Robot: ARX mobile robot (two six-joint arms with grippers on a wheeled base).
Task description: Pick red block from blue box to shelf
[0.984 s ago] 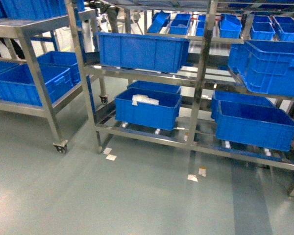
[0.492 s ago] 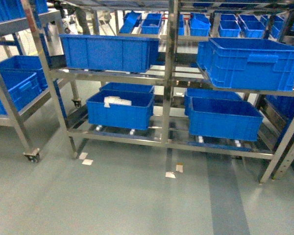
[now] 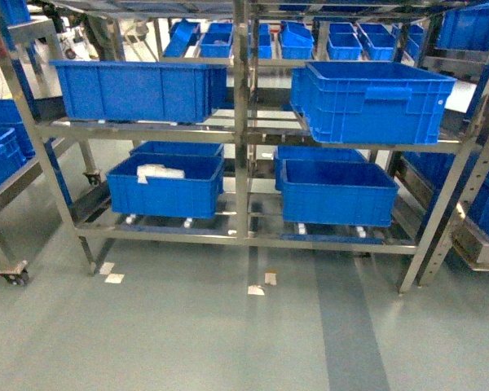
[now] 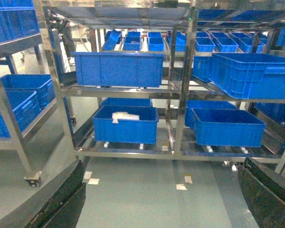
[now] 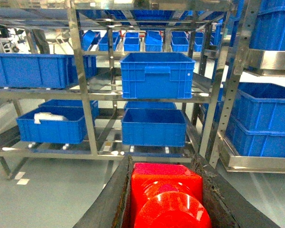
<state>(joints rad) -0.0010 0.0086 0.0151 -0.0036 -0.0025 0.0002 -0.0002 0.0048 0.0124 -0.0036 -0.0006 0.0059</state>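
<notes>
The red block (image 5: 166, 194) fills the bottom of the right wrist view, its round stud toward the camera. My right gripper (image 5: 162, 164) is shut on it, a black finger pressed to each side. The steel shelf (image 3: 241, 122) stands straight ahead across the floor, also seen in the left wrist view (image 4: 185, 85) and the right wrist view (image 5: 83, 80). My left gripper (image 4: 164, 166) is open with only floor between its fingers (image 4: 61, 199). The blue box is out of view. Neither gripper shows in the head view.
Bright blue ribbed crates (image 3: 367, 98) sit on the shelf's tiers; a lower one holds a white bundle (image 3: 159, 173). A second rack on castors (image 3: 12, 273) stands at the left, another rack (image 3: 473, 204) at the right. Tape marks (image 3: 257, 287) dot the floor.
The head view has swung right: the shelf and crates slid leftward in the picture, and its middle upright now stands near the centre. The left rack has mostly left the view.
</notes>
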